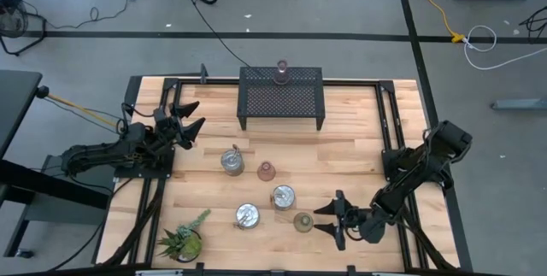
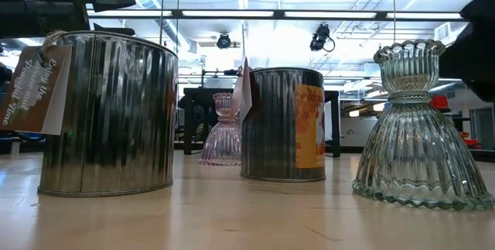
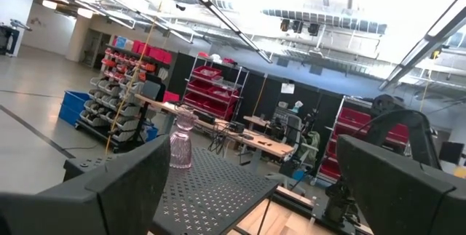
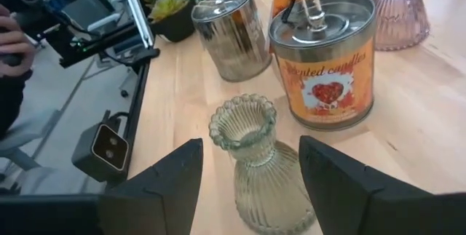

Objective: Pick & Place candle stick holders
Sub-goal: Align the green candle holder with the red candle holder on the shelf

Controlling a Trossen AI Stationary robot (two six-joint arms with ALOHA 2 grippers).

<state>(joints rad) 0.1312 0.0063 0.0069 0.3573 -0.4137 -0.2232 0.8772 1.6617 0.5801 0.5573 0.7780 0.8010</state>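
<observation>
Grey workshop floor with taped lines and loose cables surrounds the wooden bench (image 1: 342, 139), which fills the middle of the high view. One pinkish ribbed holder (image 1: 281, 73) already stands on the black mesh rack (image 1: 282, 96) at upper centre, so I judge one placed and two left. Those two sit lower centre near three shiny tins (image 1: 232, 161): a pink cup (image 1: 266, 171) and an olive glass holder (image 1: 302, 222). The right gripper (image 1: 332, 219) lies low at lower right, its fingers (image 4: 156, 184) partly open just to the right of the olive holder, not yet closed on it. The left gripper (image 1: 190, 115) waits at upper left, fingers spread wide and empty. A spiky plant (image 1: 182, 242) stands at lower left.
</observation>
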